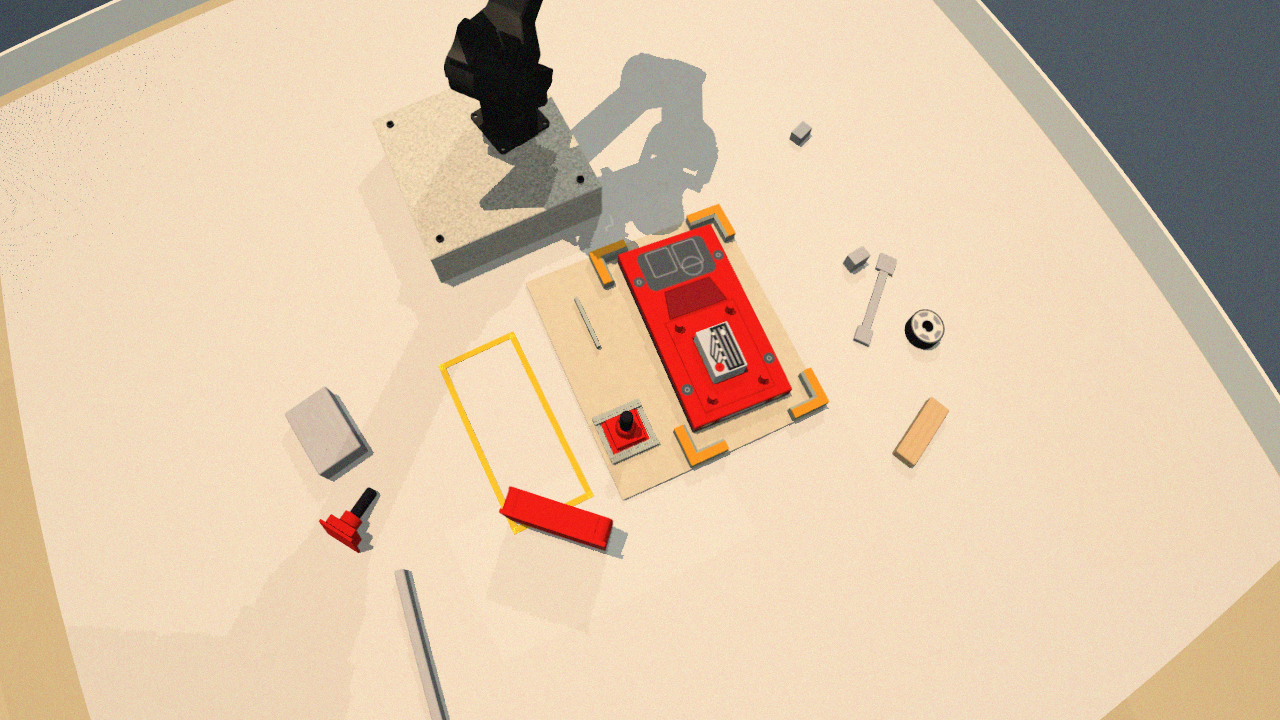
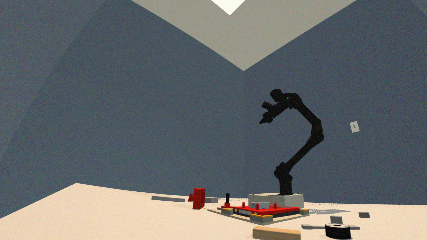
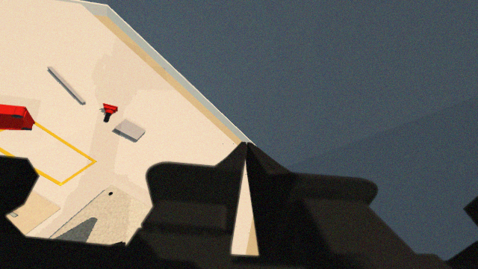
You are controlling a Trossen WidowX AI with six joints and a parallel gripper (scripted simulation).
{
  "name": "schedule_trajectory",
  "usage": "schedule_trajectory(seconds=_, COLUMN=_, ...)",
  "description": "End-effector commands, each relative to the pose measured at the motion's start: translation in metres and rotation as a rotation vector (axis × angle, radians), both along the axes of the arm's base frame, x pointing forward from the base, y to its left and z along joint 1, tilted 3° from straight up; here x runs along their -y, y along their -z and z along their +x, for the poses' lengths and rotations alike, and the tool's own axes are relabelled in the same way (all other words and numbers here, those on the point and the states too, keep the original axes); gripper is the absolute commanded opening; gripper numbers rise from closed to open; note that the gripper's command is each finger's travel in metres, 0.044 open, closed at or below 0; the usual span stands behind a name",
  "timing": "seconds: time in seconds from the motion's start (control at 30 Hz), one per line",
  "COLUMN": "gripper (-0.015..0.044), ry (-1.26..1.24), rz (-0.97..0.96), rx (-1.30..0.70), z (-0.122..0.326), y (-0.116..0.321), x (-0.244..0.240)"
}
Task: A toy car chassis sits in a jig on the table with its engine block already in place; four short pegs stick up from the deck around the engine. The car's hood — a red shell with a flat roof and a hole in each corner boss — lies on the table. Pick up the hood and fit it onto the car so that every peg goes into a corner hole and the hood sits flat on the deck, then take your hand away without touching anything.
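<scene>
The hood (image 1: 556,517) (image 2: 198,198) (image 3: 14,117) is a red shell standing on edge on the table, over the near corner of the yellow outline. The red chassis (image 1: 651,315) (image 2: 286,209) lies in the jig between orange corner brackets. Its engine block (image 1: 721,351) (image 2: 259,205) is in place with short red pegs around it. My gripper (image 2: 260,122) (image 3: 246,146) is shut with its fingertips together and nothing between them. It is high in the air, well above the table and away from the hood. In the top view the gripper is out of frame.
A red part with a black stem (image 1: 344,528) (image 3: 110,109), a grey block (image 1: 324,431) (image 3: 131,129) and a long grey bar (image 1: 418,640) (image 3: 66,85) lie left of the hood. A black-stemmed red part (image 1: 625,428) stands on the jig board. A wheel (image 1: 936,338) and wooden block (image 1: 921,431) lie to the right.
</scene>
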State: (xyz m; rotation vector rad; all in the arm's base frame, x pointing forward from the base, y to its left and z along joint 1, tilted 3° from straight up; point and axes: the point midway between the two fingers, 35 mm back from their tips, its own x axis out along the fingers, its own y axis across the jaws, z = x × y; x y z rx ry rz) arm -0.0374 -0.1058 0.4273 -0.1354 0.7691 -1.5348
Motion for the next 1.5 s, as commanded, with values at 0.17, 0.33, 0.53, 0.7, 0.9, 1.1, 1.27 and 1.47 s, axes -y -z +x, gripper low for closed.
schedule_trajectory(seconds=0.17, gripper=0.0000, ry=-0.170, rz=0.156, rx=-0.087, z=0.051, y=0.007, x=0.057)
schedule_trajectory(seconds=0.33, gripper=0.0000, ry=-0.328, rz=0.259, rx=-0.117, z=0.101, y=0.024, x=0.088)
schedule_trajectory(seconds=0.53, gripper=0.0000, ry=-0.485, rz=0.369, rx=-0.236, z=0.150, y=0.042, x=0.120)
schedule_trajectory(seconds=0.7, gripper=0.0000, ry=-0.665, rz=0.472, rx=-0.362, z=0.205, y=0.071, x=0.143)
schedule_trajectory(seconds=0.9, gripper=0.0000, ry=-0.881, rz=0.588, rx=-0.504, z=0.271, y=0.115, x=0.159)
schedule_trajectory(seconds=1.1, gripper=0.0000, ry=-1.079, rz=0.701, rx=-0.625, z=0.330, y=0.170, x=0.168)
schedule_trajectory(seconds=1.27, gripper=0.0000, ry=-1.242, rz=0.793, rx=-0.714, z=0.373, y=0.224, x=0.167)
schedule_trajectory(seconds=1.47, gripper=0.0000, ry=-1.440, rz=0.901, rx=-0.806, z=0.417, y=0.297, x=0.155)
